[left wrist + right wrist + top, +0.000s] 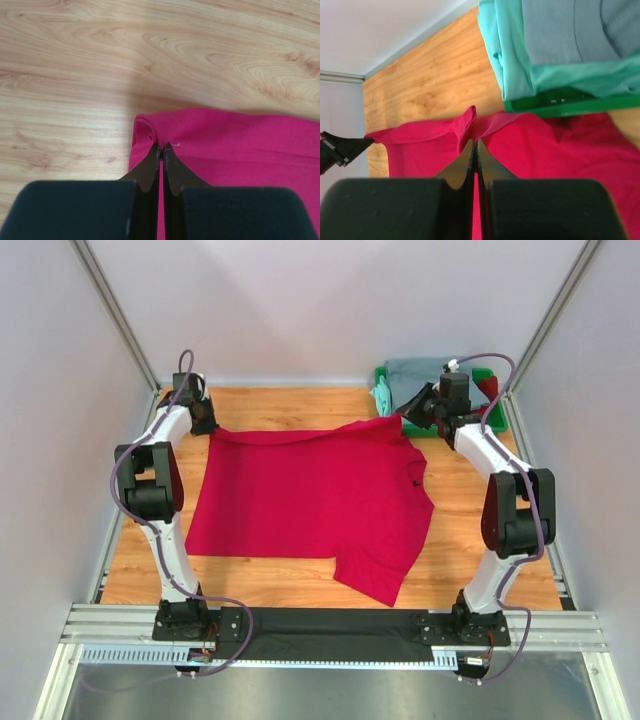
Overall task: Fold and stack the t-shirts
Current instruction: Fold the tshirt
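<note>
Folding looks barely begun: red tee (310,495) lies on the table (280,585) with its far edge lifted, left claw (161,147) and right claw (474,142) each clamped on a far corner (other tees (415,370) piled far right).

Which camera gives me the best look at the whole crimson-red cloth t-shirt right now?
Top external: the crimson-red cloth t-shirt shows whole, spread on the wooden table. Left wrist shows only the corner pinched in the left claw; right wrist only part of the shirt, pinched in the right claw.
</note>
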Robot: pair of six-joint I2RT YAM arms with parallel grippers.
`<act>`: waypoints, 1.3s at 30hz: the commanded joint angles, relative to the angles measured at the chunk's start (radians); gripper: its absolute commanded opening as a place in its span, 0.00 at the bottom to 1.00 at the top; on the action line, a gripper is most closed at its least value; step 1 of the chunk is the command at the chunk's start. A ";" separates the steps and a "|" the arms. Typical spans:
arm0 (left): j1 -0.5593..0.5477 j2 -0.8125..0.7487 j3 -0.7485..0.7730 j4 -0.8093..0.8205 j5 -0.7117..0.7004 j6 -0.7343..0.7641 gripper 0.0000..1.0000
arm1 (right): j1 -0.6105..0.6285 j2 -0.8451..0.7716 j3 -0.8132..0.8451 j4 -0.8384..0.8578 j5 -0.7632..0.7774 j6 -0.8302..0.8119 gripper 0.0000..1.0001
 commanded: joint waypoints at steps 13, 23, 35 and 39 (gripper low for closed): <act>0.069 -0.035 0.062 -0.243 0.116 0.003 0.00 | 0.037 -0.321 -0.137 -0.319 0.077 0.017 0.00; 0.076 -0.083 0.041 -0.356 0.148 0.000 0.00 | 0.039 -0.436 -0.230 -0.439 0.053 0.054 0.00; 0.078 -0.121 -0.051 -0.427 0.133 0.000 0.00 | 0.049 -0.553 -0.393 -0.421 0.100 0.068 0.00; 0.078 -0.118 -0.069 -0.432 0.133 -0.011 0.00 | 0.048 -0.527 -0.419 -0.384 0.117 0.034 0.00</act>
